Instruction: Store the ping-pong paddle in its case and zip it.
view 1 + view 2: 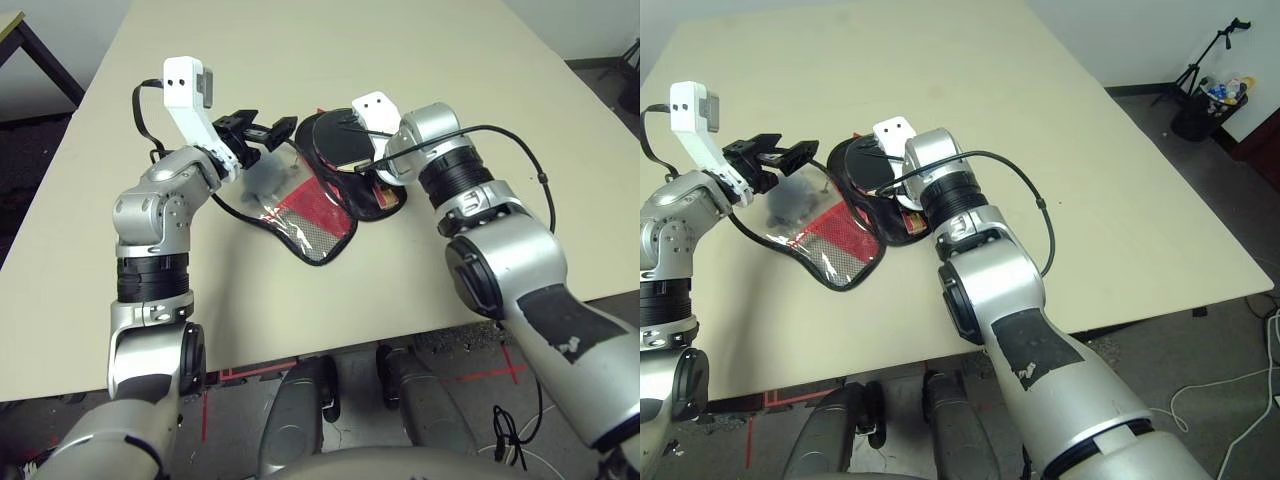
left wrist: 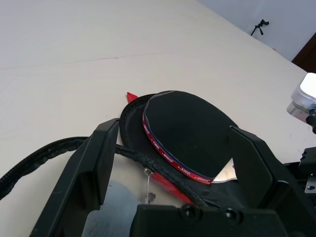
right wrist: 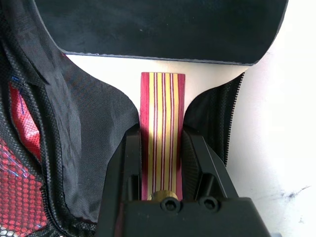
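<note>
The case (image 1: 305, 225) lies open on the counter (image 1: 400, 80), and I place everything by it. Its clear-and-red mesh flap spreads toward me, zipper edge undone. My right hand (image 3: 162, 148) sits at the case's right side, closed on the striped red-and-yellow handle of the ping-pong paddle (image 2: 190, 131). The paddle's black rubber face rests flat in the far, black-lined half of the case, its red-edged rim showing above the lining. My left hand (image 1: 268, 130) hangs just over the case's far-left edge with its black fingers (image 2: 91, 173) spread apart, empty, the zipper edge passing below them. Beyond the case, bare counter runs on.
</note>
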